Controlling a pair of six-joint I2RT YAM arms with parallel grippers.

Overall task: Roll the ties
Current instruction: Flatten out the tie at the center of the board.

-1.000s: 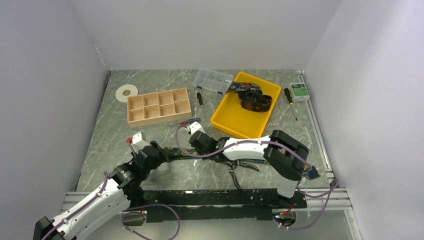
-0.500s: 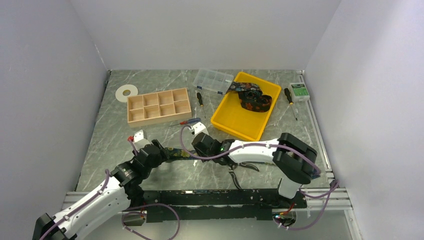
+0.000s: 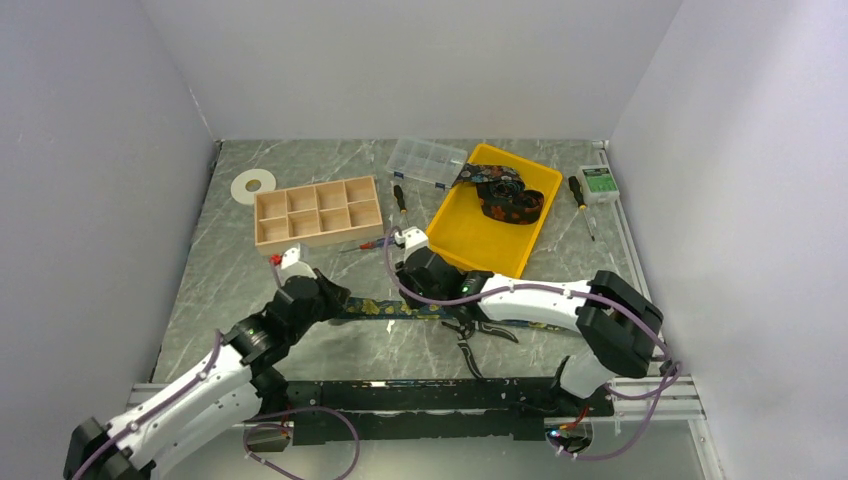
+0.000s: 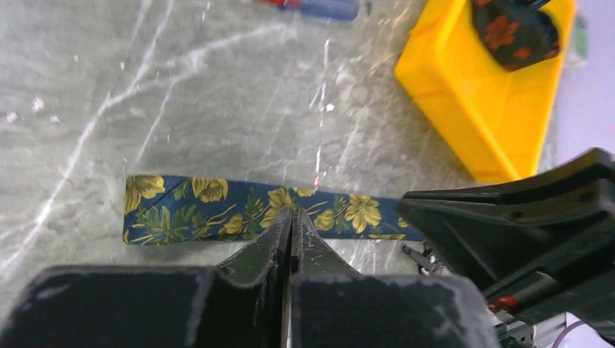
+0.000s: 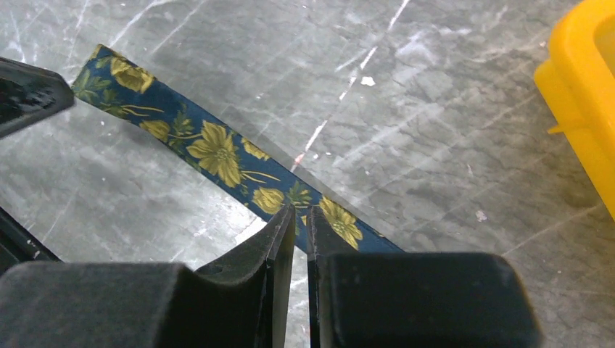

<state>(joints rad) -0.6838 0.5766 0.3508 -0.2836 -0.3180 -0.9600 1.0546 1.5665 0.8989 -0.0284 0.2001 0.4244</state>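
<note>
Lying flat — tie [image 4: 217, 209] at tips of closed left pincer [image 4: 291, 223], right pincer [image 5: 300, 217].

tray [image 5: 587, 94] beside R pincer [image 5: 299, 210], pliers [image 3: 468, 350] prob. under arm [image 3: 520, 297]

- One yellow tray [image 3: 470, 240].
- At least two ties: a flat tie [image 3: 400, 308] in front of the tray, a bundled tie [image 3: 508, 198] inside it.
- Three screwdrivers: a black-handled screwdriver [image 3: 400, 198] and a red screwdriver [image 3: 370, 243] left of the tray, a third screwdriver [image 3: 577, 190] right of it.
- One pair of pliers [image 3: 467, 345] in front of it.
- One clear box [image 3: 428, 160], one wooden organiser [image 3: 320, 238], one white ring [image 3: 253, 185], all left of it.
- One green box [image 3: 600, 181] right of it.
</note>
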